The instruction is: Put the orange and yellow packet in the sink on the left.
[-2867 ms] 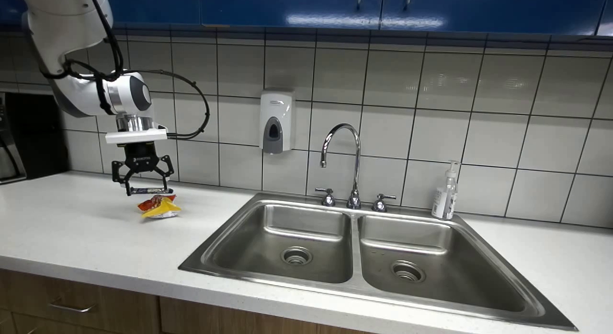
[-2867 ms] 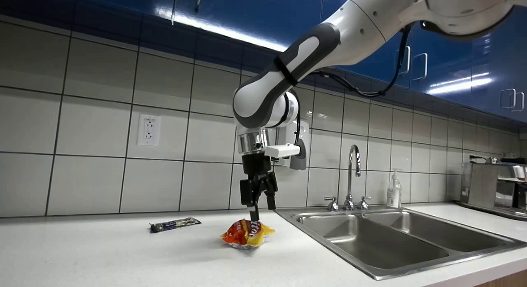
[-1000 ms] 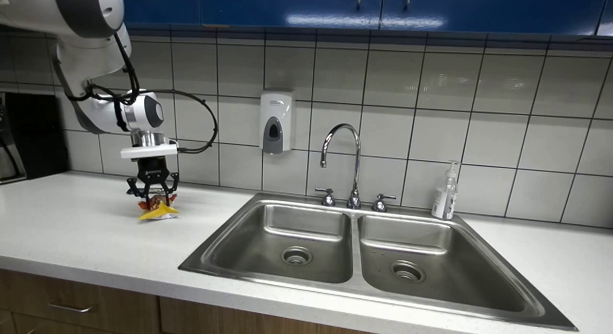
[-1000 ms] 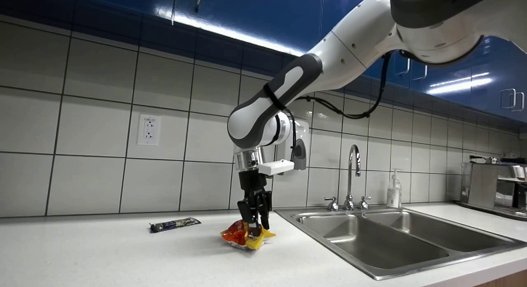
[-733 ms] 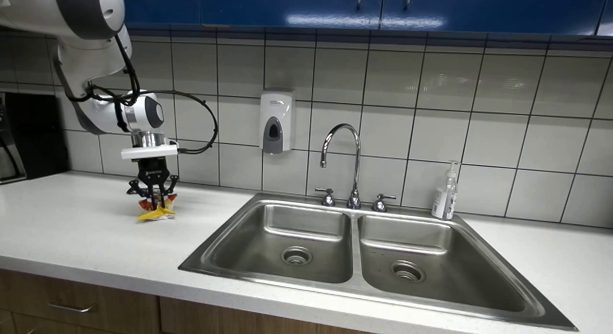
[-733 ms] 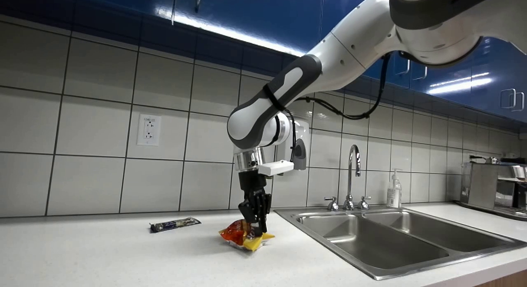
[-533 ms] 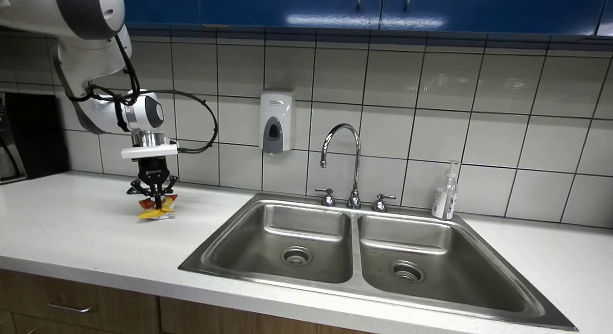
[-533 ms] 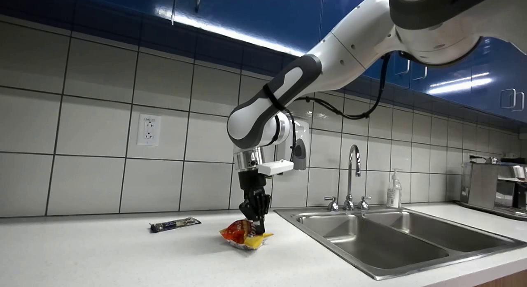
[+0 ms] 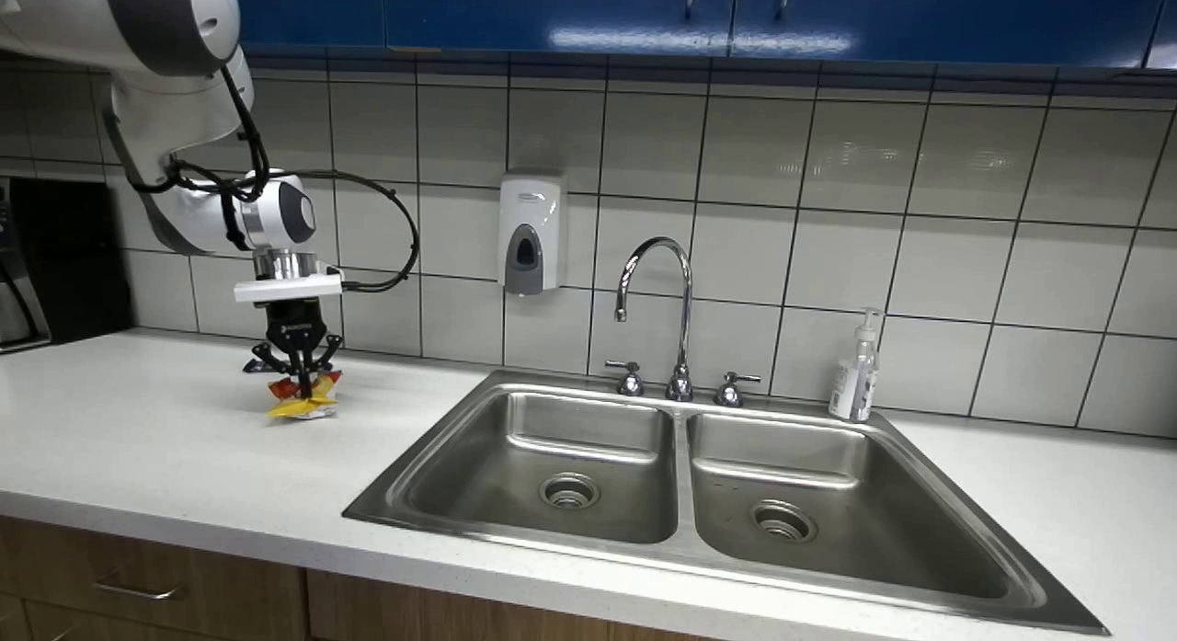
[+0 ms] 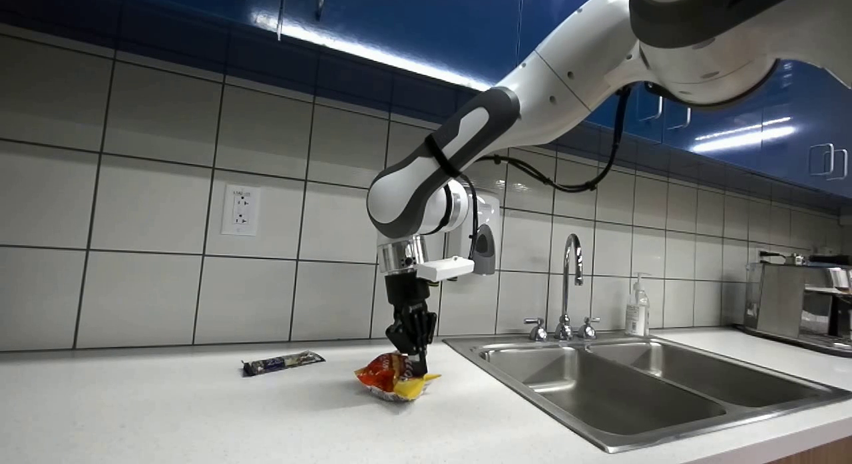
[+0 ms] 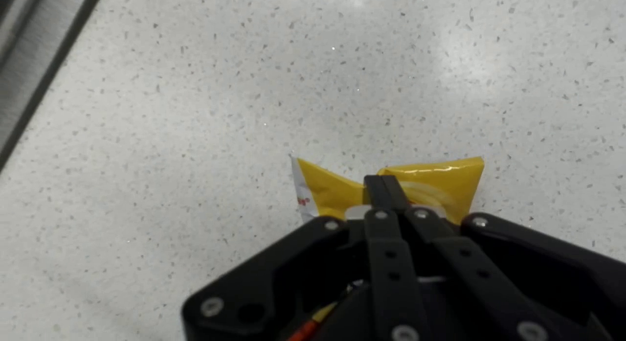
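Observation:
The orange and yellow packet (image 10: pixel 385 373) is at the counter's surface, left of the double sink in both exterior views. My gripper (image 9: pixel 305 390) points straight down into it, its fingers shut together on a pinched fold of the packet. In the wrist view, yellow film (image 11: pixel 435 184) spreads out on both sides of the joined fingertips, while most of the orange part is hidden under the gripper. Whether the packet's underside still touches the counter, I cannot tell. The left basin (image 9: pixel 588 427) of the steel sink lies to the right of the packet.
A dark wrapped bar (image 10: pixel 281 363) lies on the counter near the tiled wall. The sink's raised rim (image 11: pixel 46 52) crosses a corner of the wrist view. A tall faucet (image 9: pixel 685 319) rises behind the basins, with a soap bottle (image 9: pixel 855 374) at the back right corner.
My gripper has come down onto the packet and its fingers have closed, bunching the yellow film between them. Over the last half second it has risen very slightly with the packet.

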### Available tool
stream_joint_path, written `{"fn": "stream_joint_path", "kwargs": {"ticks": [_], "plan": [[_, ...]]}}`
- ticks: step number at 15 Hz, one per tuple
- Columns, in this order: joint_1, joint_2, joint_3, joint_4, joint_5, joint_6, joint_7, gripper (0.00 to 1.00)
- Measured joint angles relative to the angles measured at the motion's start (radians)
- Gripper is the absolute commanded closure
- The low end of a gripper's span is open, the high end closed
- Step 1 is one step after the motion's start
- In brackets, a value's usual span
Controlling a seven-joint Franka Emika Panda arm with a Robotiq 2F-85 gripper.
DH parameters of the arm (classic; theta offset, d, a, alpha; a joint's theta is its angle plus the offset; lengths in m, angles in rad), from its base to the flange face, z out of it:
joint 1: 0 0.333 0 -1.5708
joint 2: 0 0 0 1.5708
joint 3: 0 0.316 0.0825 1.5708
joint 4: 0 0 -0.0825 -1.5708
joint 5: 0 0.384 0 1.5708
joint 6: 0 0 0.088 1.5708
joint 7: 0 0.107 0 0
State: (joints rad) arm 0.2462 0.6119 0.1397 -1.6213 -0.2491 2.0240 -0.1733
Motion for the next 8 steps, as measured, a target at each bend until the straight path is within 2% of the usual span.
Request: {"fn": "stream_joint_path", "kwargs": {"ticks": [8], "plan": [[-0.012, -0.072, -0.007, 0.004, 0.000, -0.002, -0.003, 1.00]]}}
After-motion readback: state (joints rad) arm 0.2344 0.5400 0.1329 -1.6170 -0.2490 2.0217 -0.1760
